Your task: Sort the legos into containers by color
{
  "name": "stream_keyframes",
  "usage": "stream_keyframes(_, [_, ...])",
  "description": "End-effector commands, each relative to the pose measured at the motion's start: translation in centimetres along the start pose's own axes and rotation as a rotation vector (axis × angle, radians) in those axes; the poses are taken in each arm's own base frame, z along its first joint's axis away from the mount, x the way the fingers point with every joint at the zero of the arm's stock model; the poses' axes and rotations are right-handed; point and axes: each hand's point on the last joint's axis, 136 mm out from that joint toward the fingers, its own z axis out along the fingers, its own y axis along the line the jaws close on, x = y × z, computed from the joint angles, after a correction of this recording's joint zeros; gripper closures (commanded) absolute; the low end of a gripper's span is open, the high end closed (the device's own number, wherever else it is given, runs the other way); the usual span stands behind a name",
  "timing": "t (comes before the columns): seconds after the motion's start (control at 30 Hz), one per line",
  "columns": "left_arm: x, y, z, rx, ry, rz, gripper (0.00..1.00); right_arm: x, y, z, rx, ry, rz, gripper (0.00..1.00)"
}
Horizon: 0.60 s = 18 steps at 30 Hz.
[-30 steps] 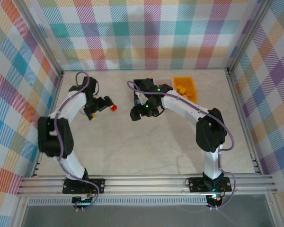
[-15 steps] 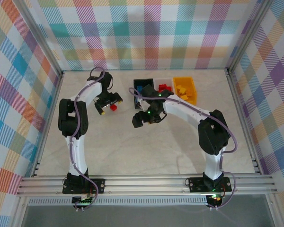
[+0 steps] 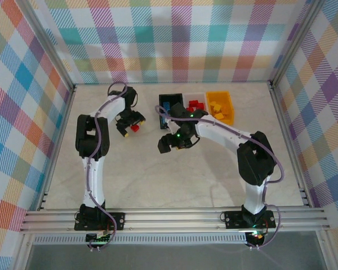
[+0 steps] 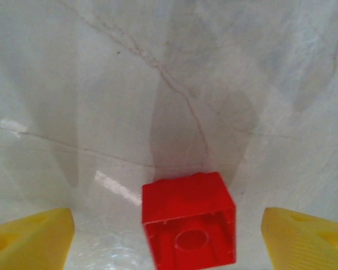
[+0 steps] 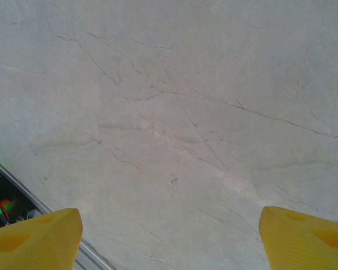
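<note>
Bright checked cloth walls (image 3: 169, 39) close in three sides of the stall, with metal rails (image 3: 174, 216) along the near edge. The counter (image 3: 158, 180) between them is a pale, glossy stone-look sheet with thin grey veins, and it looks smooth enough that a small piece might skid if nudged. Against the back stand three bins in a row: a black bin (image 3: 169, 96) with blue bricks (image 3: 167, 105), a clear bin (image 3: 195, 94) with red bricks (image 3: 194, 104) and an orange bin (image 3: 230, 109) with yellow bricks (image 3: 216, 106), so the sorting looks close to finished. The right hand (image 5: 169, 236) hangs over bare counter in front of the black bin, fingers spread wide and holding nothing. The left hand (image 3: 132, 125), left of the bins, is spread wide too. A red brick (image 4: 189, 222) lies between its yellow fingers (image 4: 31, 236), touching neither, tipped so its hollow underside faces the wrist. To my eye the step is picking up this brick. Next the fingers must close squarely on its flat sides, lift, and carry it right, past the black bin, to the clear bin.
</note>
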Motion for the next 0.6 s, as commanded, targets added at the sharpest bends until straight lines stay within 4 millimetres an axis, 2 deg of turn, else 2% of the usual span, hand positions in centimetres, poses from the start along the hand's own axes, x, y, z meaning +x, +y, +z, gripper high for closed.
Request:
stream_keyframes(0.0, [0.3,-0.2,0.2,-0.029,0.008,-0.009,0.20,0.2,1.1,-1.1,-0.041,-0.023,-0.001,0.18])
stream_keyframes(0.23, [0.3,-0.1,1.2,-0.032,0.021,-0.016,0.42,0.3,0.8,-1.3,-0.025,-0.025,-0.001,0.19])
stream_keyframes(0.43, [0.4,-0.4,1.4,-0.021,0.032,-0.011,0.64,0.4,0.6,-1.3,-0.017,-0.024,0.002,0.19])
stream_keyframes(0.57, [0.7,-0.5,0.9,-0.007,0.038,0.008,0.71,0.1,0.4,-1.8,-0.009,-0.043,0.004,0.19])
